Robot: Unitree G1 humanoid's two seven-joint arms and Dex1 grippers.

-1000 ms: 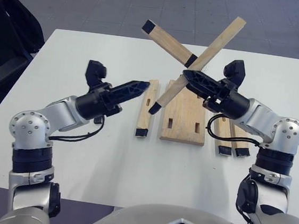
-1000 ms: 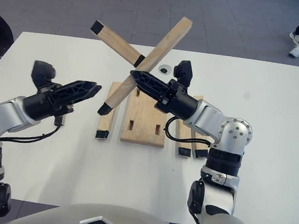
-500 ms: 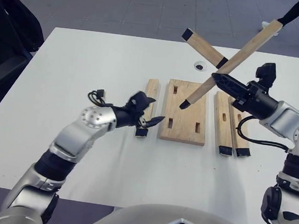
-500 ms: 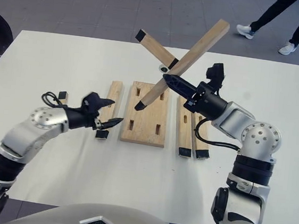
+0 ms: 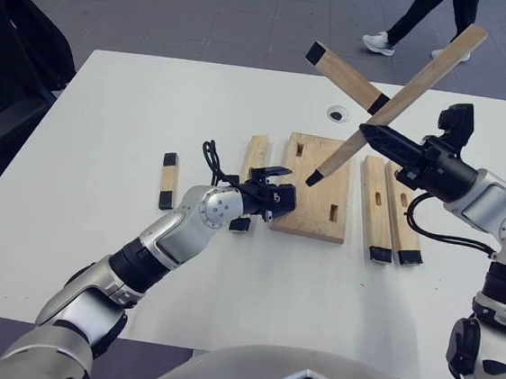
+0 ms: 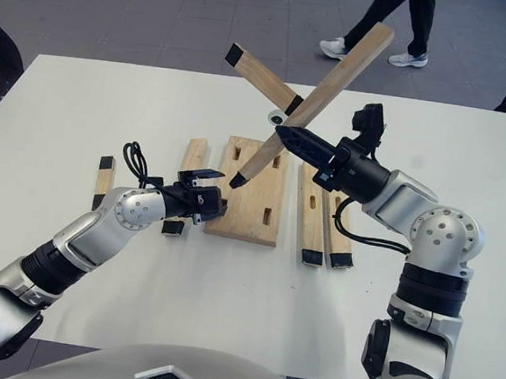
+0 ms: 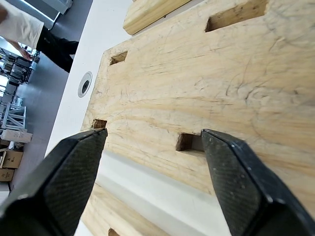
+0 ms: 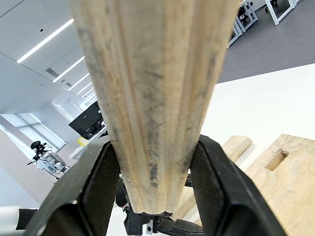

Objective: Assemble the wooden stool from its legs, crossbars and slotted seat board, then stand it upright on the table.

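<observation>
The slotted seat board (image 5: 311,206) lies flat in the middle of the white table (image 5: 116,112). My left gripper (image 5: 273,194) is low at the board's left edge and open; in the left wrist view its fingers (image 7: 74,177) are spread over the board (image 7: 197,88) and its slots. My right gripper (image 5: 374,134) is above the board's far right part, shut on a crossed pair of legs (image 5: 419,76) held in the air, one black-tipped end pointing down at the board. The held wood (image 8: 152,98) sits between its pads (image 8: 98,191).
One loose leg (image 5: 255,161) lies left of the board and two more legs (image 5: 389,208) lie to its right. A short black-ended crossbar (image 5: 169,181) rests further left. A round hole (image 5: 337,113) is in the table behind the board.
My left arm has swung in to the board's left edge and its gripper has opened. The short crossbar at the left has come into sight. The right gripper still holds the crossed legs.
</observation>
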